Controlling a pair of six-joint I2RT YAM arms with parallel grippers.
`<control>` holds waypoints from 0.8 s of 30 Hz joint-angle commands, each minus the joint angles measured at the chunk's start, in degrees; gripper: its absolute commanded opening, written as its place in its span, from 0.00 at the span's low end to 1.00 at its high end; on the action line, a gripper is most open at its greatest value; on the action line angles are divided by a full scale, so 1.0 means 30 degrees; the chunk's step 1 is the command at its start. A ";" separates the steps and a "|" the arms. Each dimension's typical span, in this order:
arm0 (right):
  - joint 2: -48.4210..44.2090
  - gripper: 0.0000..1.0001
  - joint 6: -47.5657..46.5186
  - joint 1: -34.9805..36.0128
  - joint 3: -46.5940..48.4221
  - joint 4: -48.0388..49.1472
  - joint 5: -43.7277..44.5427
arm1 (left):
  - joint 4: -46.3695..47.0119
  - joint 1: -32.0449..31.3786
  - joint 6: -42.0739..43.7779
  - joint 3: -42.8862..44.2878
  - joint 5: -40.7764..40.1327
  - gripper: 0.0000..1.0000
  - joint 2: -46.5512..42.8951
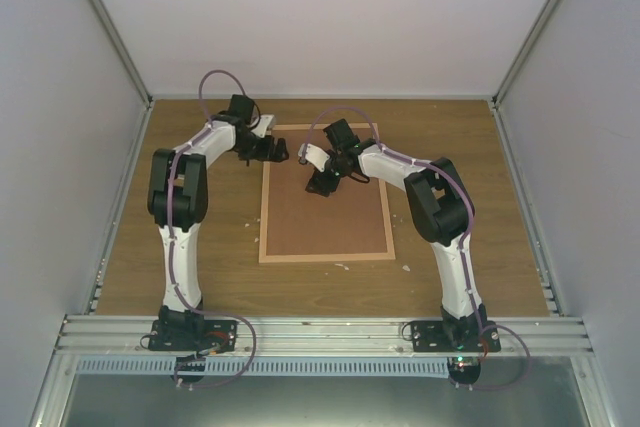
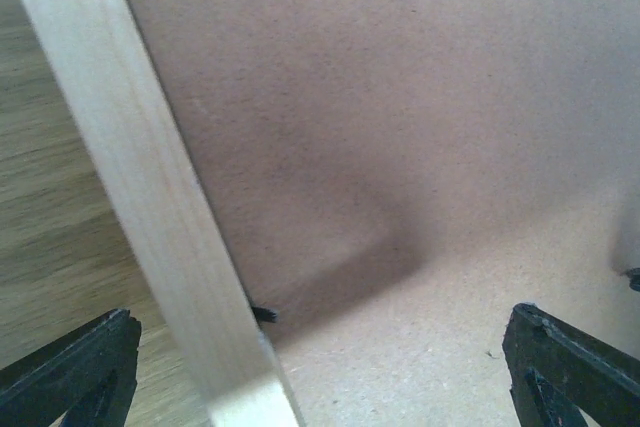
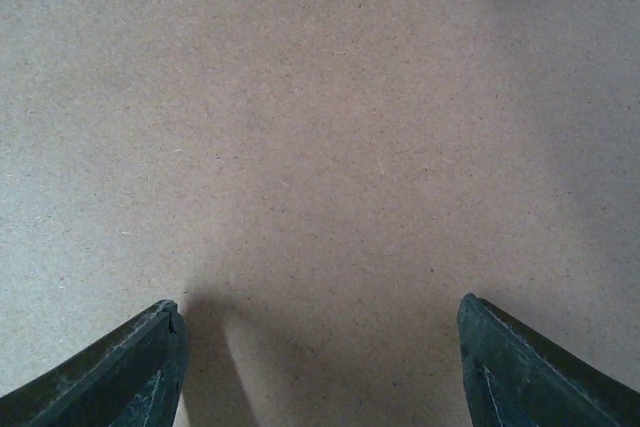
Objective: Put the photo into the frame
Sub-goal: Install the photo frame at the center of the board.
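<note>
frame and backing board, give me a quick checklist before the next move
1. Frame lying flat on the table: ok
2. Backing board sitting inside the frame's rails: ok
3. Photo in place under the board: cannot tell, it shows in no view
4. Left gripper open and empty, straddling one rail of the frame: ok
5. Right gripper open and empty over the backing board: ok
</note>
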 commanded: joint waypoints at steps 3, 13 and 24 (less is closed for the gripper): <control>0.1390 0.74 -0.0419 -0.0138 -0.0702 -0.0440 0.1710 | 0.0978 0.1012 -0.0344 -0.1138 -0.0083 0.96 -0.1724; 0.1425 0.74 -0.0390 -0.0136 -0.0677 -0.0454 0.1708 | 0.0690 0.1466 -0.0323 -0.0659 -0.1291 0.94 -0.0872; 0.1426 0.74 -0.0408 -0.0138 -0.0677 -0.0452 0.1761 | 0.0180 0.1444 -0.0555 0.0432 -0.1867 0.93 0.0392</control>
